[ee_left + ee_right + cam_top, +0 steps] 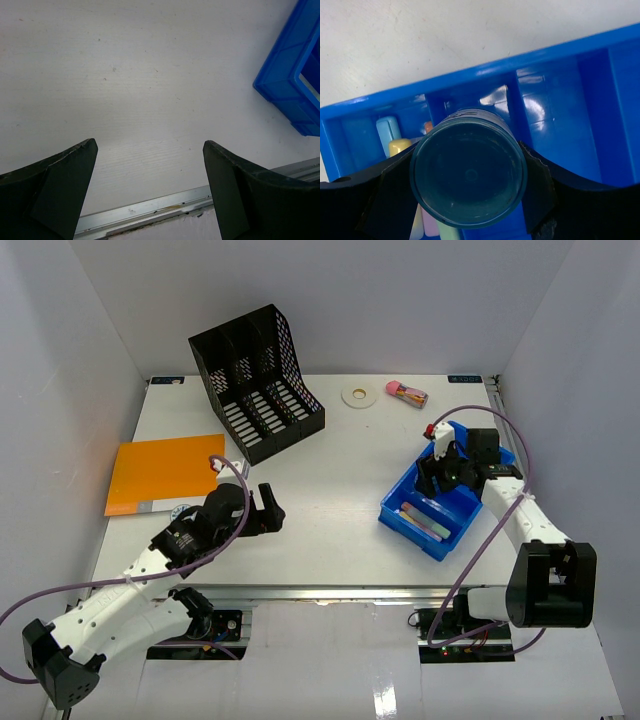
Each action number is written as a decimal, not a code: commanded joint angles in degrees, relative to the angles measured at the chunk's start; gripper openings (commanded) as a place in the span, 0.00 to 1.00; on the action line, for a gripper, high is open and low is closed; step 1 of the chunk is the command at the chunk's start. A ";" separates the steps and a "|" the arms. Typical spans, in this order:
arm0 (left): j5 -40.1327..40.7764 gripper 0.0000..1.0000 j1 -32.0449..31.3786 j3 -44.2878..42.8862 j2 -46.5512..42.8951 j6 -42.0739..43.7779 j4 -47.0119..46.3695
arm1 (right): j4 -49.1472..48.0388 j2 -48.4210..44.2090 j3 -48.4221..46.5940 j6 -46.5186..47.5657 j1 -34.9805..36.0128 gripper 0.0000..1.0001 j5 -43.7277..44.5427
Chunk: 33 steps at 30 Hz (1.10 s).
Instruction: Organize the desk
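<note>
The desk (340, 470) is a white tabletop with a metal rail (330, 592) along its front edge. My left gripper (268, 510) hovers high over bare desk (150, 75) near the rail (150, 210). Its jaws (150, 150) stand wide open with nothing between them. My right gripper (443, 458) hangs over the blue bin (400, 512) and is shut on a dark blue-green cylinder (468, 170), seen end-on. A white part with a red tip (434, 433) sticks up beside it. Pastel sticks (395, 137) lie in the bin (470, 75).
A black file rack (258, 380) stands at the back left, with an orange folder (165, 472) flat in front of it. A white tape roll (358, 394) and a small clear case with pink contents (407, 392) lie at the back. The bin's corner (285, 75) shows right of my left gripper.
</note>
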<state>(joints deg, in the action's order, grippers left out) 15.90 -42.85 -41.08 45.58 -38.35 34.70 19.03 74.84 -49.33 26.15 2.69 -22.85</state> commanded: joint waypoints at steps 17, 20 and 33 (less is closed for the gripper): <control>0.24 0.98 0.17 -2.25 1.07 0.73 -0.84 | -0.88 6.27 -2.17 2.55 -1.99 0.61 -4.65; 1.05 0.98 0.47 -2.34 1.65 0.64 -0.41 | -0.82 5.54 -2.06 2.33 -2.01 0.77 -5.69; -8.59 0.98 15.19 -7.23 10.06 4.92 0.05 | -0.23 -3.57 -2.23 1.13 -2.26 0.90 -8.84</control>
<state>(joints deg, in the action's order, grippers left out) 10.82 -30.27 -43.99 54.61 -35.57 34.62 19.55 74.06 -49.15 27.44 0.73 -28.95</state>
